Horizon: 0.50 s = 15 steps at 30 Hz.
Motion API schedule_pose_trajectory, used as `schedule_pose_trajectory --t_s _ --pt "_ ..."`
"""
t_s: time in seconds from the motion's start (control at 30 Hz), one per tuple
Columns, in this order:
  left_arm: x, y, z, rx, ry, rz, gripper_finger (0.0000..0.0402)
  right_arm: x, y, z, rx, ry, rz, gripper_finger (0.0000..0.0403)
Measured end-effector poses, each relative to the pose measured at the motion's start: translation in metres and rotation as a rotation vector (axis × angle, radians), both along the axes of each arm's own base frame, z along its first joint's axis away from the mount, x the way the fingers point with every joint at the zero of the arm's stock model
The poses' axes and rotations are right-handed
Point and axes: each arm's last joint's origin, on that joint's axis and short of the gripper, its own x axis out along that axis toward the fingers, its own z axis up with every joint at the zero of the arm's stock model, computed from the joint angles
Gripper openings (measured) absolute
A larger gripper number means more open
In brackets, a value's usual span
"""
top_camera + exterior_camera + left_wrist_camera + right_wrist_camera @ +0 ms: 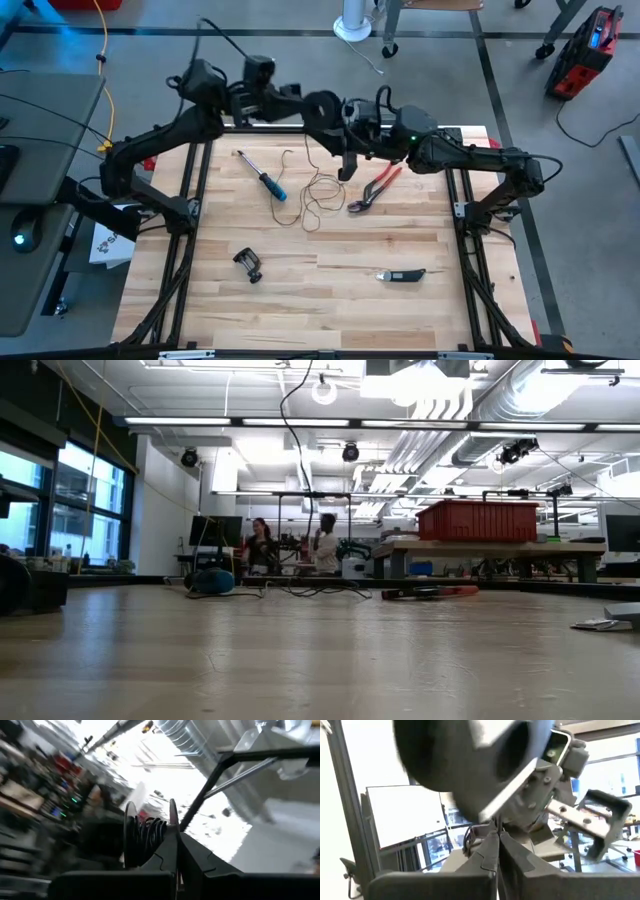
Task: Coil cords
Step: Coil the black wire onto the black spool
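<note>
Tools first, nearest the viewer on the surface (300, 290): a small black clamp (248, 264) to the near left and a dark folding knife (402, 275) to the near right, both well away from the action. Farther in, at the middle, the cord (312, 195) lies in loose, tangled loops, with a blue-handled screwdriver (263, 177) to its left and the red pliers (376, 188) to its right. Up at the far edge both arms meet above the wood. The left pincer (167, 852) is pressed together, and the wrist view shows the reel (150, 832) right at its tips with dark turns wound between the two flanges; it looks pinched there, though exactly where the fingers bite is hard to make out. The right pincer (347, 165) is pressed together too, hanging just beyond the far end of the loops; whether it nips the hair-thin strand cannot be told. Here's the relation that matters: the slack trails from the raised pincers toward the near side, its long run lying near-to-far, and the right arm sits closer to the loose wire while the left carries the reel. Judging by that, winding needs the right to feed strand toward the reel.
</note>
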Motion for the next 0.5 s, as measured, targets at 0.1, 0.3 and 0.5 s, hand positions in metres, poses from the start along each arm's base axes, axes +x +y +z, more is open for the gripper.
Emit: schedule_pose_trajectory --t_s 0.1,0.3,0.5 --pt "-0.015 0.005 0.004 0.080 0.001 0.085 0.0000 0.000 0.001 -0.001 0.001 0.012 0.002 0.0002" --pt "-0.048 0.007 0.021 0.140 -0.044 0.205 0.0000 0.006 0.003 -0.017 -0.006 0.155 0.022 0.0067" --pt "-0.068 -0.001 0.030 0.136 -0.058 0.201 0.0000 0.006 -0.001 -0.026 -0.071 0.249 -0.094 0.0167"
